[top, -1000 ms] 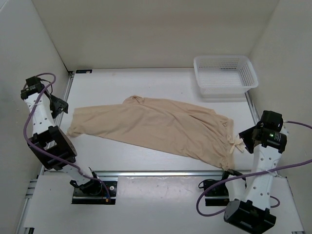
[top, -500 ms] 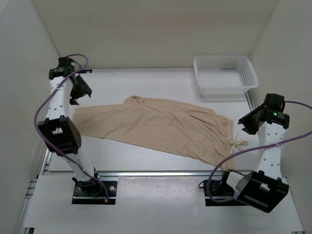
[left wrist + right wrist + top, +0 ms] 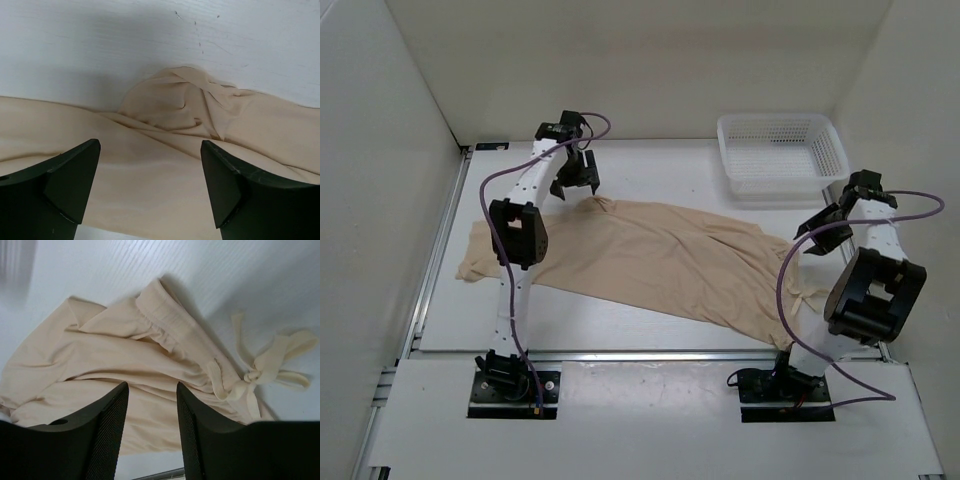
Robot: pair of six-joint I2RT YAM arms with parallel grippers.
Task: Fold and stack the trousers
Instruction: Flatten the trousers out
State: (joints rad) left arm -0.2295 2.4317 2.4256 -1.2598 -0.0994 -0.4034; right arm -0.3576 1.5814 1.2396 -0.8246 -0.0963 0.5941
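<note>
White table surface (image 3: 650,165), walled by pale panels, is seen from above. Across it the light beige-tan, thin, wrinkly trousers (image 3: 650,255) are laid out at full length, with the waist end to the right and the leg ends to the left. A white plastic mesh basket (image 3: 790,168) stands beyond the waist end of the trousers, apart from them. The left gripper (image 3: 578,178) is held at the far edge of the trousers, and the right gripper (image 3: 817,235) just off the far corner of their waist end.

From the left wrist, the jaws are seen spread wide with nothing between them. A bunched hump of fabric (image 3: 175,100) at the far edge of the trousers lies below and ahead.

From the right wrist, the jaws are seen moderately parted and nothing is gripped. The gathered waistband (image 3: 172,322) and a tied drawstring bow (image 3: 252,376) of the trousers lie beneath.

Judged from this, no crosswise fold has been made and nothing is stacked. Grasping, folding and stacking are all left to be done.
</note>
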